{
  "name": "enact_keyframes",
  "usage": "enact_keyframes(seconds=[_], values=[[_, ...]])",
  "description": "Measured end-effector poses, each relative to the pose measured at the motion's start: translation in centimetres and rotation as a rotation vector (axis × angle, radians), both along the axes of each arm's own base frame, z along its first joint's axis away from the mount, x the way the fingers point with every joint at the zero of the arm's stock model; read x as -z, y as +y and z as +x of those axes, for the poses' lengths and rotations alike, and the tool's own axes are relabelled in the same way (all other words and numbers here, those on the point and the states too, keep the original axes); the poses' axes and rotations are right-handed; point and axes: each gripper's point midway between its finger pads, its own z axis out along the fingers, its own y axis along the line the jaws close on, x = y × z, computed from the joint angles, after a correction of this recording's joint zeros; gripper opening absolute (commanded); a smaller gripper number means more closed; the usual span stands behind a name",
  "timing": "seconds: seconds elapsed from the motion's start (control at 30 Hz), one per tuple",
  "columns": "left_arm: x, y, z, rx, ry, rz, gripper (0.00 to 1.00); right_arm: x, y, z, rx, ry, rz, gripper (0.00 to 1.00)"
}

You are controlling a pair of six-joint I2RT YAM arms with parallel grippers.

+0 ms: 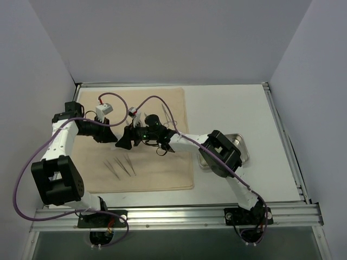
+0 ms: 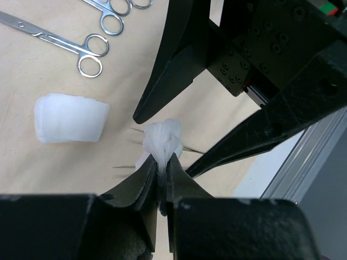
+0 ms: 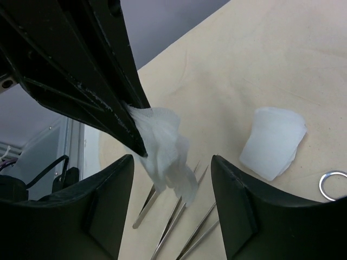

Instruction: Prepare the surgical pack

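The large beige cloth point(image 1: 157, 168) lies spread on the table. My left gripper point(image 2: 164, 158) is shut on a crumpled pale gauze packet point(image 2: 162, 136), held a little above the cloth. My right gripper point(image 3: 172, 160) faces it, open, with its fingers point(image 3: 108, 200) on either side of the hanging packet point(image 3: 165, 149) and not touching it. A second folded pale packet point(image 3: 274, 141) lies flat on the cloth nearby. Several tweezers point(image 1: 122, 165) lie below the two grippers. Scissor-handled forceps point(image 2: 81, 46) rest further back. The steel tray point(image 1: 244, 145) sits right of the cloth, partly hidden by the right arm.
Both grippers meet over the cloth's left middle point(image 1: 120, 141), with the right arm point(image 1: 217, 151) stretched across it. The aluminium table rail point(image 1: 179, 216) runs along the near edge. White walls close in the back and both sides.
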Motion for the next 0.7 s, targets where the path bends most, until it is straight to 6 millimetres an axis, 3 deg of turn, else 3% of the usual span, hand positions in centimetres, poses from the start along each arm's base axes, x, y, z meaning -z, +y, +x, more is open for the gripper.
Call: enact_keyframes(seconds=[0.13, 0.23, 0.27, 0.33, 0.37, 0.43, 0.5, 0.6, 0.7], values=[[-0.3, -0.5, -0.3, 0.016, 0.003, -0.026, 0.02, -0.2, 0.1, 0.1, -0.003, -0.007, -0.004, 0.41], [-0.6, -0.6, -0.3, 0.027, -0.011, -0.034, 0.02, -0.4, 0.1, -0.2, -0.019, -0.004, 0.000, 0.22], [-0.7, -0.6, -0.2, 0.029, -0.015, -0.034, 0.04, -0.4, 0.2, -0.3, -0.021, -0.003, 0.000, 0.10], [-0.9, -0.6, -0.1, 0.032, -0.022, -0.032, 0.18, -0.6, 0.3, -0.5, -0.030, -0.001, 0.006, 0.01], [-0.9, -0.6, -0.1, 0.033, -0.024, -0.032, 0.48, -0.6, 0.3, -0.5, -0.031, -0.002, 0.009, 0.00], [-1.0, -0.6, -0.1, 0.036, -0.026, -0.036, 0.66, -0.7, 0.3, -0.5, -0.031, -0.003, 0.010, 0.00], [-1.1, -0.7, -0.3, 0.032, -0.016, -0.042, 0.76, -0.7, 0.2, -0.4, -0.027, -0.006, 0.009, 0.00], [-2.0, -0.7, -0.3, 0.029, -0.015, -0.042, 0.79, -0.6, -0.4, -0.5, -0.014, -0.007, -0.009, 0.00], [-4.2, -0.6, 0.3, 0.029, -0.060, -0.034, 0.77, -1.2, -1.7, -0.8, 0.006, -0.031, -0.049, 0.00]])
